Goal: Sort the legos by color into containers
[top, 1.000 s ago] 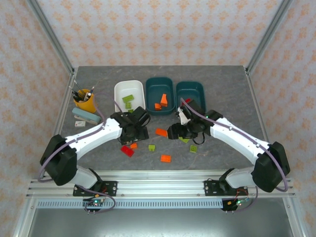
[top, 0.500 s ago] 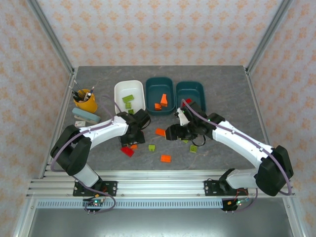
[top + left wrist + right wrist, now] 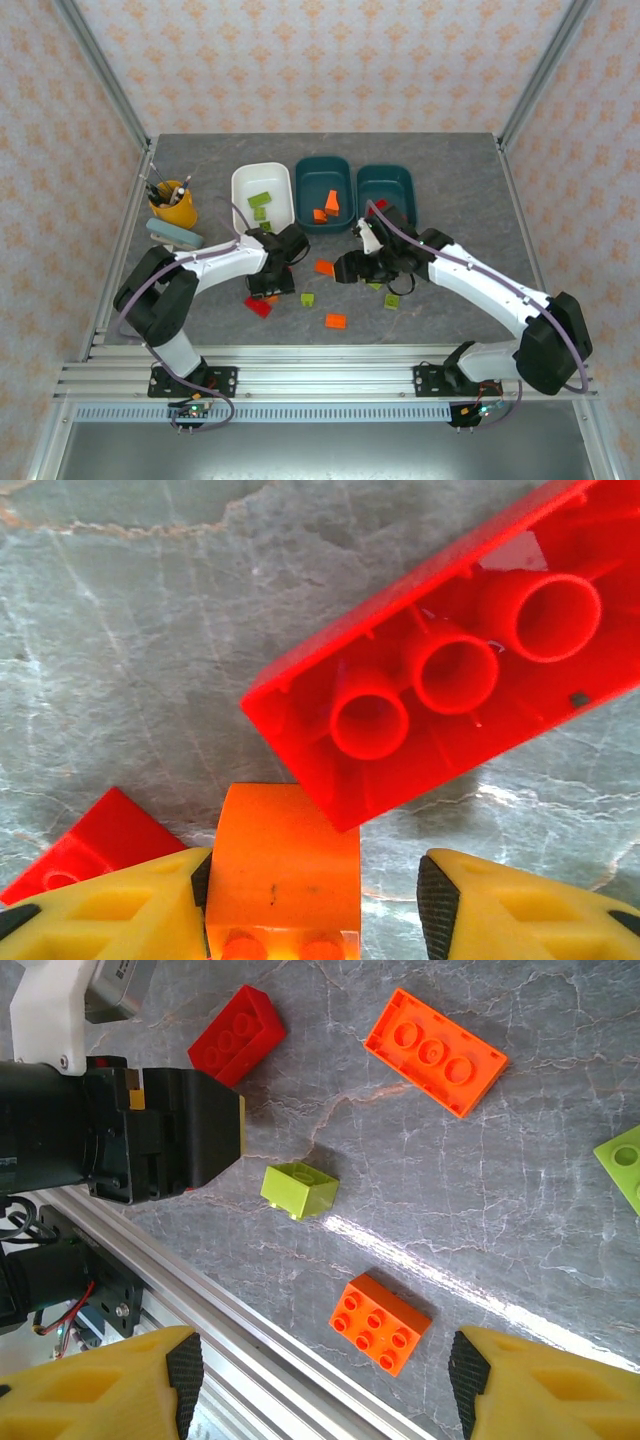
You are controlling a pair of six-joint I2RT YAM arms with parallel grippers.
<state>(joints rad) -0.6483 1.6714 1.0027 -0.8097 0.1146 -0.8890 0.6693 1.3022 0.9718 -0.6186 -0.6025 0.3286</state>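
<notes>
Top view: the left gripper (image 3: 270,288) has come down toward the near-left cluster over the last second, its elbow folding in, and now sits low over the small orange brick (image 3: 270,296) just beside the red brick (image 3: 258,306); the right gripper (image 3: 346,268) has hardly moved and hangs above the table (image 3: 450,170) near the flat orange brick (image 3: 323,267); the white tub (image 3: 250,182) holds lime pieces, the middle teal tub (image 3: 320,175) holds orange ones, and the right teal tub (image 3: 385,185) shows a sliver of red at its near end; with several bricks loose on the table, I judge the sort partly done. Left wrist view: the jaws have been narrowing and now bracket the small orange brick; one yellow fingertip (image 3: 110,910) touches it, the other stands off with a gap, so the tool is open around it, no grip yet; the red brick lies hollow side up, its corner against the small orange brick, so I expect it may get nudged as the jaws close. Right wrist view: the right tool's fingers (image 3: 110,1380) stand wide with nothing between them; below lie a lime brick (image 3: 299,1189) and a six-stud orange brick (image 3: 380,1323), both untouched. My reading: an orange pick is under way, bound for the middle teal tub.
</notes>
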